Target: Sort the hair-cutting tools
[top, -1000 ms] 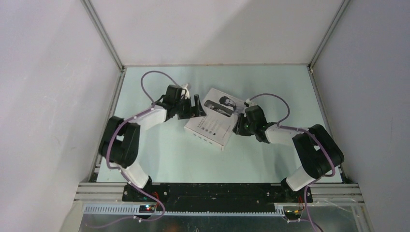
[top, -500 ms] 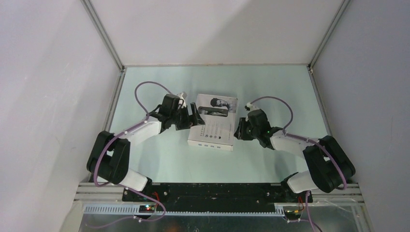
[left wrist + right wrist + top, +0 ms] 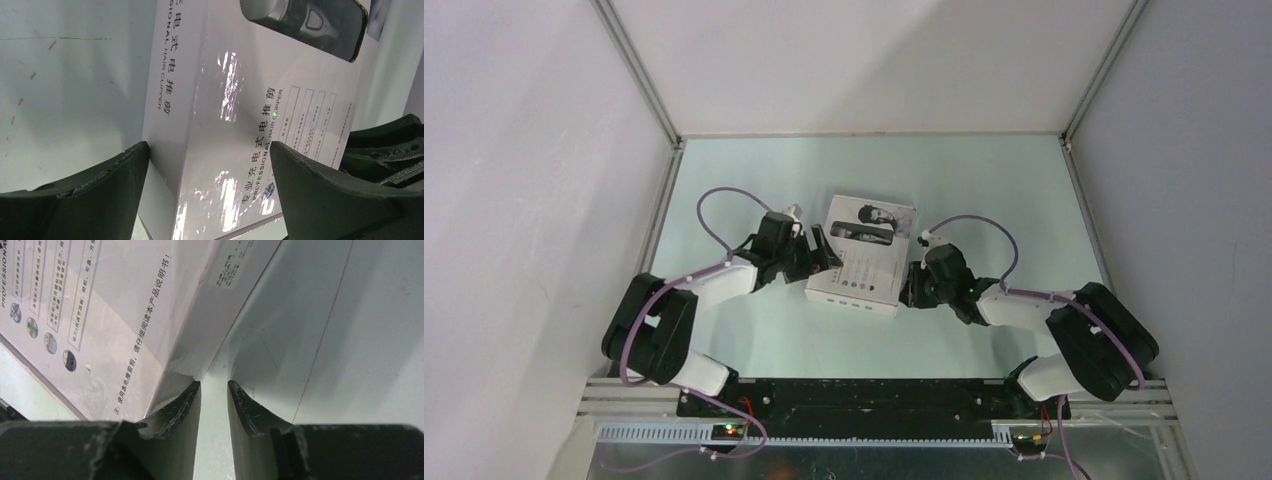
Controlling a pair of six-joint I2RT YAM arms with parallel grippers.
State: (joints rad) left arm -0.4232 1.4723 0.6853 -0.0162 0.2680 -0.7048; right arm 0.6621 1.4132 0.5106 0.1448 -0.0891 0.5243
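Observation:
The hair-cutting tools are out of view. A white box (image 3: 864, 265) with a printed man's face and a picture of a clipper lies flat mid-table. My left gripper (image 3: 824, 250) is open wide at the box's left side. In the left wrist view the box (image 3: 225, 100) has its near corner between the fingers of that gripper (image 3: 210, 145), and the left finger (image 3: 115, 175) rests beside the box's side wall. My right gripper (image 3: 907, 290) is at the box's right near corner. Its fingers (image 3: 214, 382) stand a narrow gap apart with only table between them, the left fingertip (image 3: 187, 395) against the box (image 3: 100, 315).
The pale green table (image 3: 984, 180) is walled in by white panels and aluminium rails at the left, right and back. Both arms' purple cables (image 3: 724, 195) loop above the table beside the box.
The box has turned from skewed to nearly square and slid a little toward the near edge. Both grippers have moved nearer with it, staying at its left and right sides.

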